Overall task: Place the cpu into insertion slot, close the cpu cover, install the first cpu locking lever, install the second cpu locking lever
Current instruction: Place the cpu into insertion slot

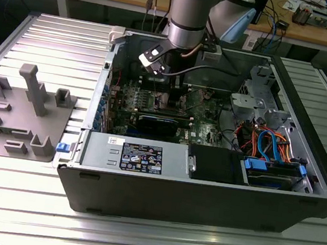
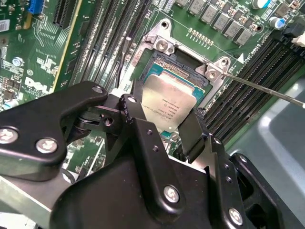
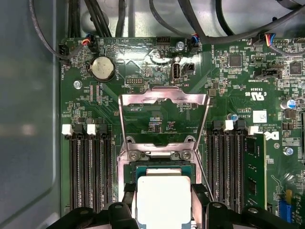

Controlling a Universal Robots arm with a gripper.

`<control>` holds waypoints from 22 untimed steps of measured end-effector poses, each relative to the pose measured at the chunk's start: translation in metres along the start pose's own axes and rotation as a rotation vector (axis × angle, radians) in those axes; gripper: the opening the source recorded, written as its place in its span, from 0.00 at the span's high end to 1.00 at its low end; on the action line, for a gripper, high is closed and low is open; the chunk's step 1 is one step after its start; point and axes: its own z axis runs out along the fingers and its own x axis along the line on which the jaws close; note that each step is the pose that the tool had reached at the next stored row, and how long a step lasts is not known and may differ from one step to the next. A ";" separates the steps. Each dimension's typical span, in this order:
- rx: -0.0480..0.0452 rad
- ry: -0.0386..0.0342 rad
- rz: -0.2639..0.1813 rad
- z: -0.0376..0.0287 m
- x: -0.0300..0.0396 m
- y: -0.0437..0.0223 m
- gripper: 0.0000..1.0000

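The fingers (image 2: 192, 136) are clamping the cpu (image 2: 170, 106) by two opposite edges, its printed top facing up, just over the open socket (image 3: 163, 168). The cpu cover (image 3: 138, 99) is standing swung back beyond it, inside the computer case (image 1: 201, 204) on the tabletop (image 1: 17, 211).

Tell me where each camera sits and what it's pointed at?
Exterior view: off the arm, looking down into the open computer case; the arm shows.
First wrist view: on the arm, facing the motherboard and open cpu cover; gripper shows.
Second wrist view: on the arm, angled across the gripper.
Both share the gripped cpu.
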 end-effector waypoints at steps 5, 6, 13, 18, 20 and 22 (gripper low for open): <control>-0.0004 0.0004 -0.010 0.0051 0.0002 -0.0018 0.46; -0.0005 0.0005 -0.011 0.0056 0.0002 -0.0018 0.46; -0.0006 0.0005 -0.019 0.0094 0.0003 -0.0020 0.46; -0.0005 0.0005 -0.019 0.0112 0.0004 -0.0021 0.46; -0.0005 0.0005 -0.019 0.0113 0.0004 -0.0021 0.46; -0.0006 0.0007 -0.019 0.0115 0.0004 -0.0021 0.46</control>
